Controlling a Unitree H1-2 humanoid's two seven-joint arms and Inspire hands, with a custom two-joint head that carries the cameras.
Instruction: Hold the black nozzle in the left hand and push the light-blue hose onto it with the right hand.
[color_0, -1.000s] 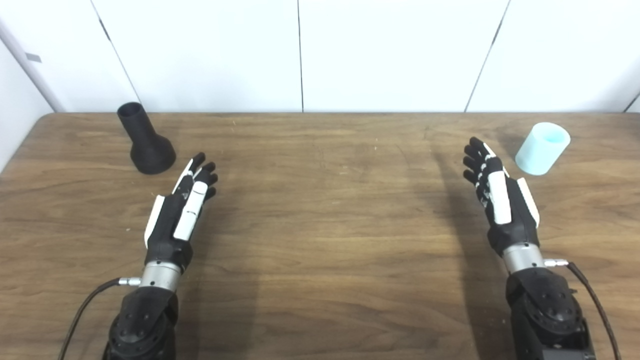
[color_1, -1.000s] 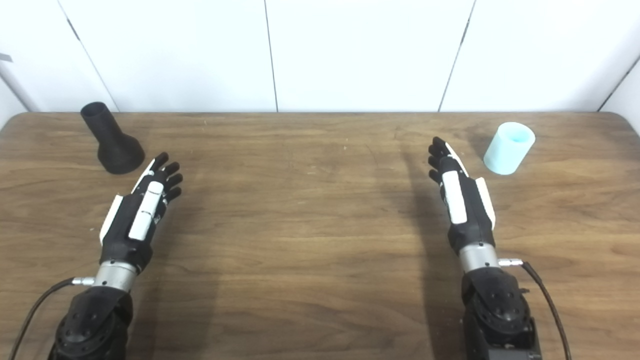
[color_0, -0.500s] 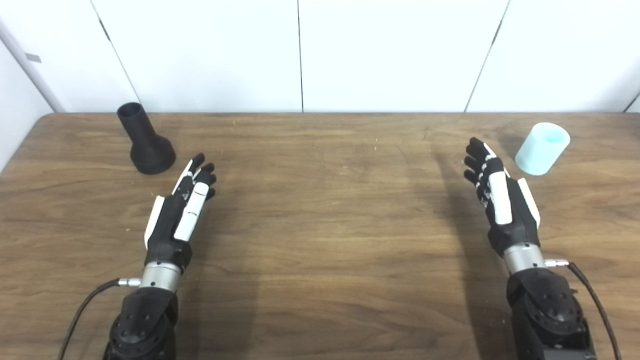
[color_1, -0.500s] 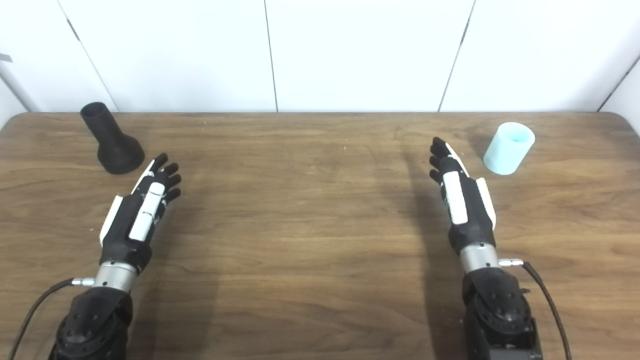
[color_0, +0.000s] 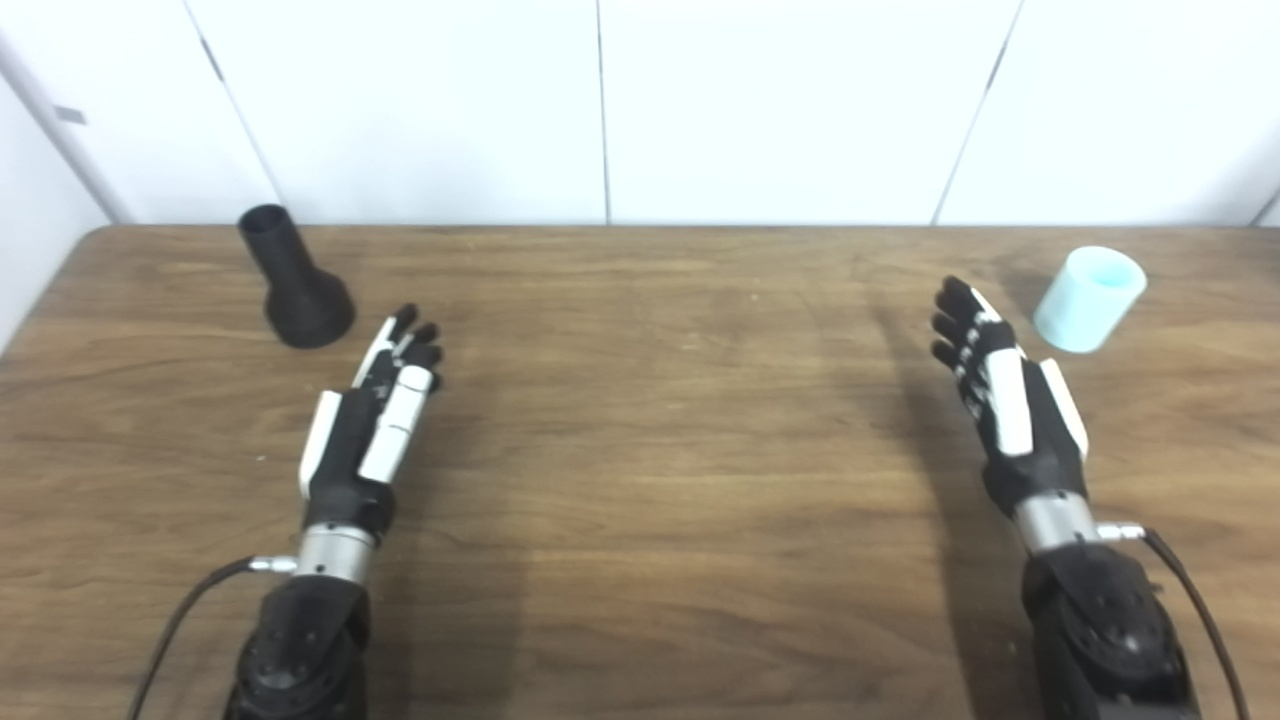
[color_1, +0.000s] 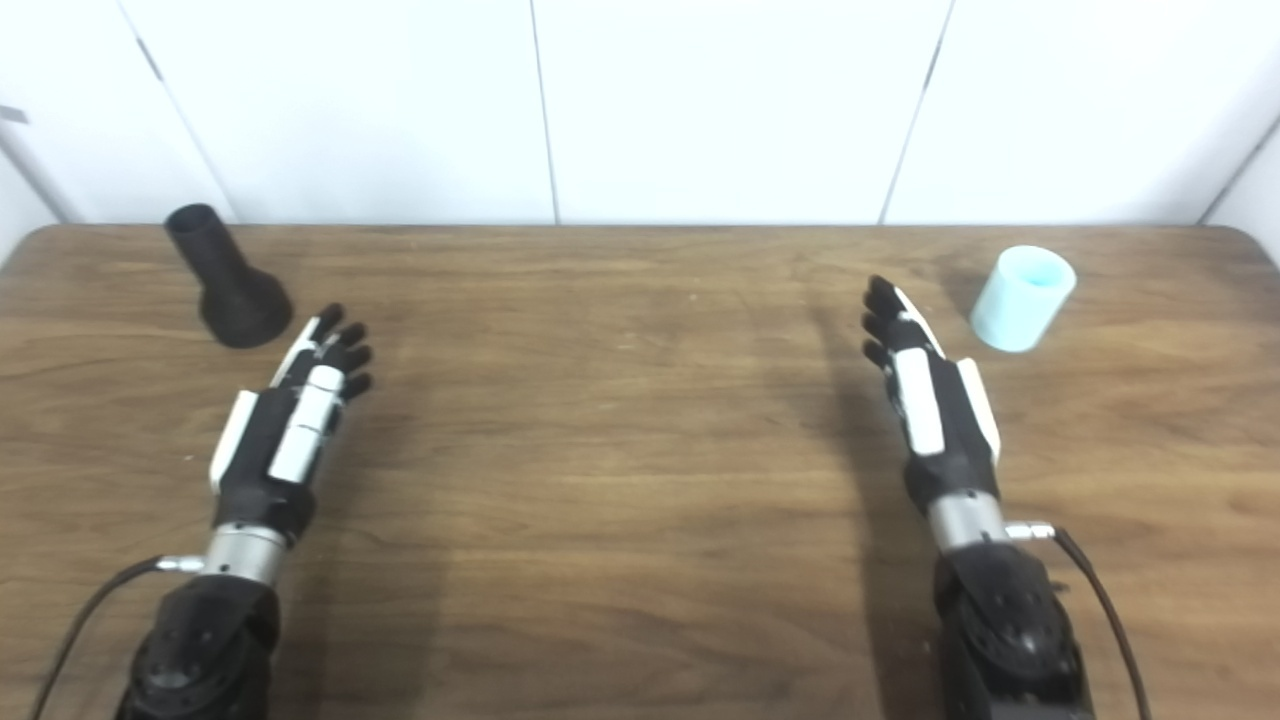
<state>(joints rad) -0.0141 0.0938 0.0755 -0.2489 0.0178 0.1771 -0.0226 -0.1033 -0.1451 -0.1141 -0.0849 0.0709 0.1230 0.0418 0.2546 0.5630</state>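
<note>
**Both hands empty, parts apart at the far corners**

Standing at the far left of the wooden worktop (color_0: 640, 480): black nozzle (color_0: 293, 285), wide flared base down, narrow open neck up, just beyond the left hand (color_0: 375, 420). At far right: light-blue hose (color_0: 1088, 298), a short smooth tube, upright, open end up, near the right hand (color_0: 1005, 400). Fingers of both hands extended and spread, gripping nothing.

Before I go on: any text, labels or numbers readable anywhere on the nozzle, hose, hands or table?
None: no readable text in either view.
Black nozzle: plain.
Light-blue hose: plain.
Left hand, right hand: white panels, no print visible.
Table: bare wood.
</note>
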